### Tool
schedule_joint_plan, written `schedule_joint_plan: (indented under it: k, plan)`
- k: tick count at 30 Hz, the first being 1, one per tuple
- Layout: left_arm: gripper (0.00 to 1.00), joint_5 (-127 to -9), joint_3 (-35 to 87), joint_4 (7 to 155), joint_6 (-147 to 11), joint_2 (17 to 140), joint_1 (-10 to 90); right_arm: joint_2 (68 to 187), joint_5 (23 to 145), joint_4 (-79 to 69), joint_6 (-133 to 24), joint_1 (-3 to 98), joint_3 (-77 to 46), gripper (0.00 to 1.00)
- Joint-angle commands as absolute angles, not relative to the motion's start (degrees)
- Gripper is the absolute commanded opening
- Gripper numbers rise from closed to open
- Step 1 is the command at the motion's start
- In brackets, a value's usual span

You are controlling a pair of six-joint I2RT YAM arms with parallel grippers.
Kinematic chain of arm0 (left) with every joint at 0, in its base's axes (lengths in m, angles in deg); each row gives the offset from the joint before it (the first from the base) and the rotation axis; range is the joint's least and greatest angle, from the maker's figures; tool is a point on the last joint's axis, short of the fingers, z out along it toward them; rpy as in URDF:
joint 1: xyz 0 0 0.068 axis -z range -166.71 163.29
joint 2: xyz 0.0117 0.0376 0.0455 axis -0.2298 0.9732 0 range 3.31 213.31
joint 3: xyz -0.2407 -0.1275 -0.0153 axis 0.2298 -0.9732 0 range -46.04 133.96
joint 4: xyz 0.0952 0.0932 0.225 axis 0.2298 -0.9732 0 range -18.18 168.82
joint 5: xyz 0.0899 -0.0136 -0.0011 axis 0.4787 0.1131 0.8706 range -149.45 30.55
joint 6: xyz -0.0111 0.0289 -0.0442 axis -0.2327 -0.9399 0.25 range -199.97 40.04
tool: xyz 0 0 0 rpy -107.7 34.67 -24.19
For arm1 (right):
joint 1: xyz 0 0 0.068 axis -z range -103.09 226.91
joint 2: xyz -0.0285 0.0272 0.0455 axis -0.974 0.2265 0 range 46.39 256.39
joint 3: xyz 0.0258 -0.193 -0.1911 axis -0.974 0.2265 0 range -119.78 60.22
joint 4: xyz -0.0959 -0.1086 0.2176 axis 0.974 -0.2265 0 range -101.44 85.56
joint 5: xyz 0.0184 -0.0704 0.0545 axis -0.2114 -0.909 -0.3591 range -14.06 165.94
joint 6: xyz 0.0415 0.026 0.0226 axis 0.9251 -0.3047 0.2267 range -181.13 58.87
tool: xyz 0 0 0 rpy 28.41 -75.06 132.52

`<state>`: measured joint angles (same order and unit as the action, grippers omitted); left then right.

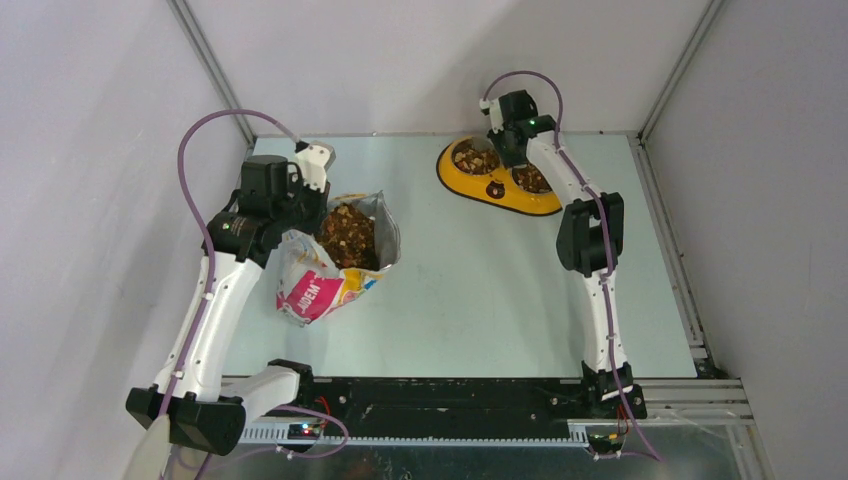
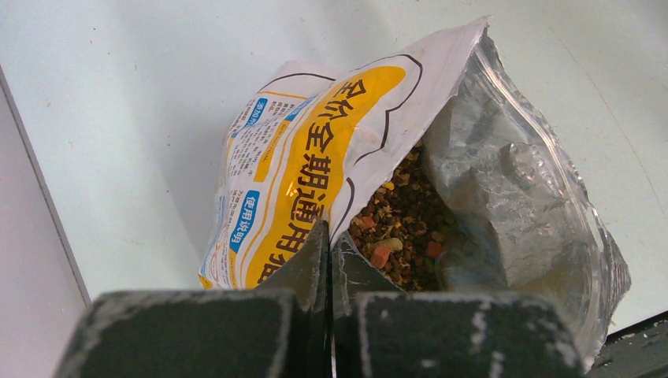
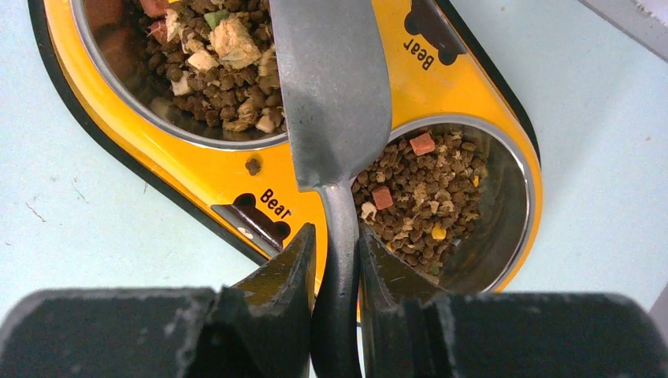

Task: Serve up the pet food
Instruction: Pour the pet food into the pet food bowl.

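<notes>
Pet food (image 3: 417, 197): in both feeder (image 3: 465, 87) bowls and open bag (image 2: 315, 150). Left gripper (image 2: 328, 236) clenched on bag rim, steadying mouth open; right gripper (image 3: 337, 236) clamps scoop (image 3: 331, 94) handle over feeder, for tipping.

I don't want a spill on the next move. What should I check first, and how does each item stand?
1. The left gripper pinches the bag by its edge: ok.
2. The bag mouth is open, with pet food visible inside: ok.
3. The right gripper is clamped on the handle of the scoop: ok.
4. The scoop is empty: cannot tell, because its far end runs out of the right wrist view.
5. Both bowls of the feeder hold food: ok.
6. The feeder's yellow rim is free of spills: not ok. A stray piece lies between the bowls.
</notes>
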<state>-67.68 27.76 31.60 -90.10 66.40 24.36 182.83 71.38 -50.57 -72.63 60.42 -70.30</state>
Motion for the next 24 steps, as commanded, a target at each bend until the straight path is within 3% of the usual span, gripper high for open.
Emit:
schedule_joint_plan:
  k: [1, 24]
  plan:
    - [0.0, -68.38, 28.62, 32.85, -90.35, 64.5, 23.57, 176.82, 68.58, -45.83, -75.18, 59.2, -70.03, 0.0]
    - [0.0, -68.75, 28.73, 32.93, -90.33, 64.4, 23.48, 172.53, 57.47, -38.47, -84.69, 55.14, -61.41, 0.0]
